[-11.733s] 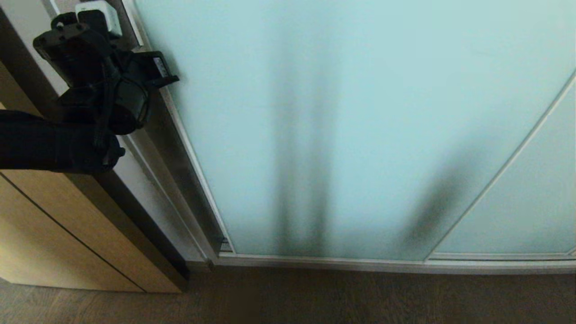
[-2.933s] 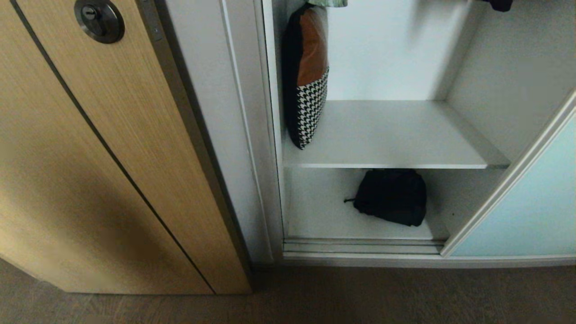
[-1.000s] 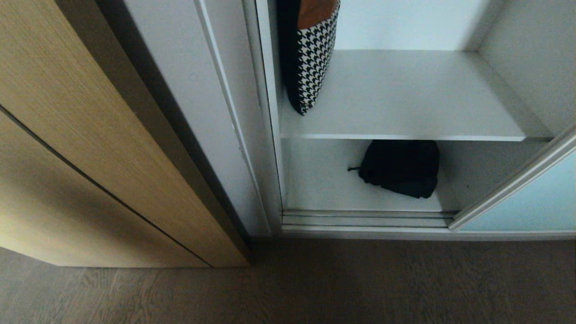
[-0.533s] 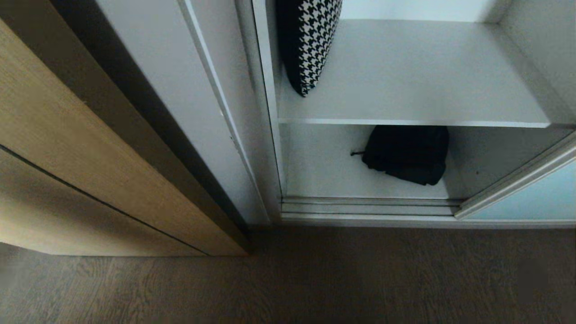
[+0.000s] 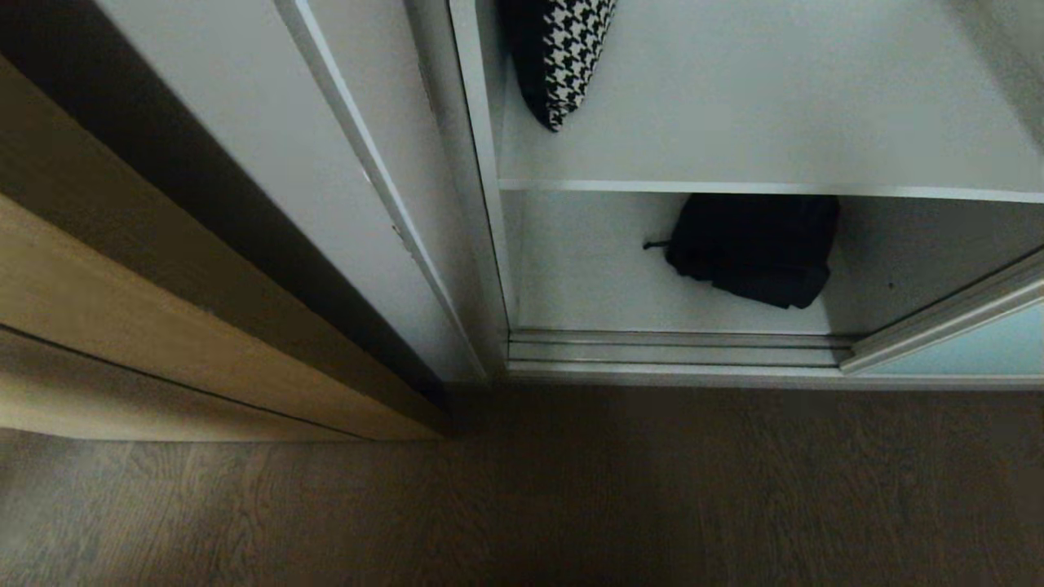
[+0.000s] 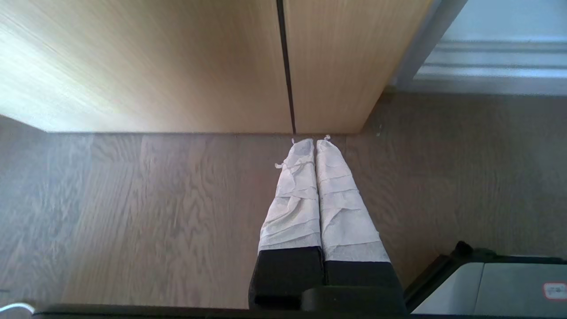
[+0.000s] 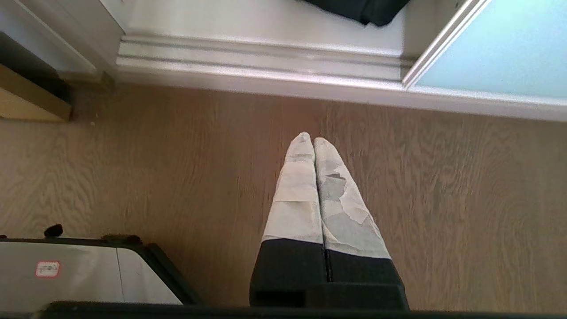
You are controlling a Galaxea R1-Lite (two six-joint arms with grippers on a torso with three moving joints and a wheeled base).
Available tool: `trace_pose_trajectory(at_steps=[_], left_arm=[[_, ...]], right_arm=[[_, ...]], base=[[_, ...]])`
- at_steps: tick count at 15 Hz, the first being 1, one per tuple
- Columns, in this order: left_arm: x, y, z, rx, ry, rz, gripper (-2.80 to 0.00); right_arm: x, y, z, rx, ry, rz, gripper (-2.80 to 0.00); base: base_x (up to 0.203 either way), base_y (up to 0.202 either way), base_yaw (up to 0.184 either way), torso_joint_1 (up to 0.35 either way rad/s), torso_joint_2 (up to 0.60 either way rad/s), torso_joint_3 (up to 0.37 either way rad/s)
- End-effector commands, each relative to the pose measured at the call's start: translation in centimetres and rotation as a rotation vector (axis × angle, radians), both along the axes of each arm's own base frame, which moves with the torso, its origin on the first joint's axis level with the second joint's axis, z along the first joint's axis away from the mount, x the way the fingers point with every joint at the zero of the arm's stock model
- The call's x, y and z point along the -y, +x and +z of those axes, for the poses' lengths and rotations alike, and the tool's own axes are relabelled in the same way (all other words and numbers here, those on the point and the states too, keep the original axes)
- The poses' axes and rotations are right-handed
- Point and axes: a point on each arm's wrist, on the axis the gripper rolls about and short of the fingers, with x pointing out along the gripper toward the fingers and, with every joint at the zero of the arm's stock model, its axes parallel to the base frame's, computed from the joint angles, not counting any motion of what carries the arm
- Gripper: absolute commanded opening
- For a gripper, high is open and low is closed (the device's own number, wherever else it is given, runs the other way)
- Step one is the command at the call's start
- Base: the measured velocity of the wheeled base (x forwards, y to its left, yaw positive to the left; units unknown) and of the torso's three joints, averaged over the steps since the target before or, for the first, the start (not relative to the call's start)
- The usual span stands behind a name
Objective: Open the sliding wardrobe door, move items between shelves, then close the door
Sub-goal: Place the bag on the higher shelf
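The soft matte black fabric bag (image 5: 752, 249) lies on the bottom white shelf (image 5: 587, 285), pale aqua frosted-glass sliding door (image 5: 979, 352) slid aside; left gripper (image 6: 309, 141) and right gripper (image 7: 308, 138) both closed, empty (over the floor)

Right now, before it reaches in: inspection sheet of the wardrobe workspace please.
Surface: wood-look floor in front of the wardrobe; nothing lying on it.
Job's things: sliding wardrobe door slid to the right, opening exposed. Black bag on the bottom shelf, under the upper shelf.
Clutter: houndstooth cushion standing on the upper shelf against the left wall.
Grippers: left gripper shut, empty, over the floor near the wood-grain door. Right gripper shut, empty, over the floor before the door track.
Cables: nothing seen, apart from a white loop at the left wrist view's edge; cannot tell what it is.
Surroundings: robot base corner beside the arms.
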Motion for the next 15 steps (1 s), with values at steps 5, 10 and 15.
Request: trace_pose_trajectory(at_steps=[5,10,15], left_arm=[[0.0,0.01,0.02,0.001,0.0,0.001,-2.8],[0.0,0.02,-0.01,0.001,-0.001,0.001,-2.8],[0.0,0.02,-0.01,0.001,0.0,0.001,-2.8]], right_arm=[[0.0,0.0,0.0,0.001,0.0,0.001,-2.8],[0.0,0.0,0.0,0.001,0.0,0.001,-2.8],[0.0,0.0,0.0,0.001,0.0,0.001,-2.8]], base=[[0.0,0.0,0.0,0.0,0.0,-0.195],[0.0,0.0,0.0,0.002,0.0,-0.198],[0.0,0.0,0.0,0.003,0.0,-0.196]])
